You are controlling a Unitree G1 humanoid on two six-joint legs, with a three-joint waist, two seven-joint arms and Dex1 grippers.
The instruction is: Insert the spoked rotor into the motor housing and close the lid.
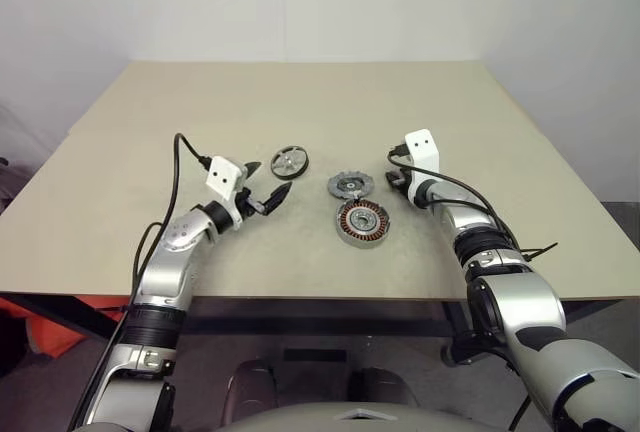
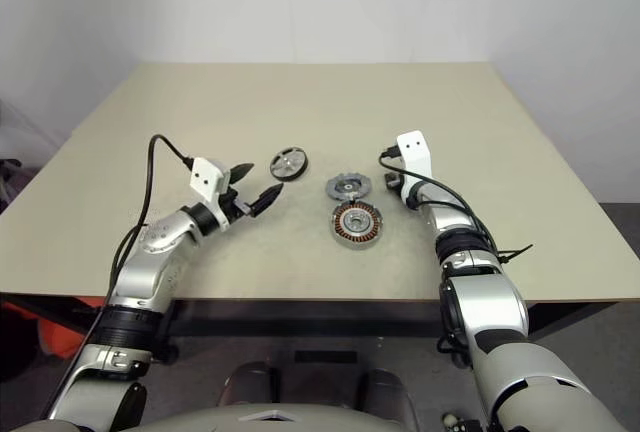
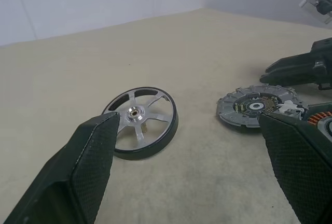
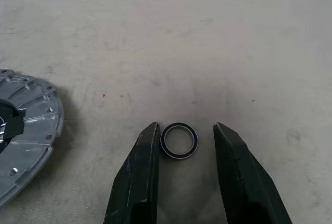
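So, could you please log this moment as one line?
left gripper: open, facing spoked rotor | right gripper: fingers either side of small ring | lid, motor housing: apart on table

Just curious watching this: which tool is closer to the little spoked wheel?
Left. The left tool sits open just beside the spoked rotor; the right tool is beyond the lid.

A small thin ring (image 4: 179, 140) with a dark edge lies flat on the tabletop (image 1: 300, 102). The tabletop is pale tan, with faint marks on it. Behind it stands a plain white wall (image 1: 300, 2).
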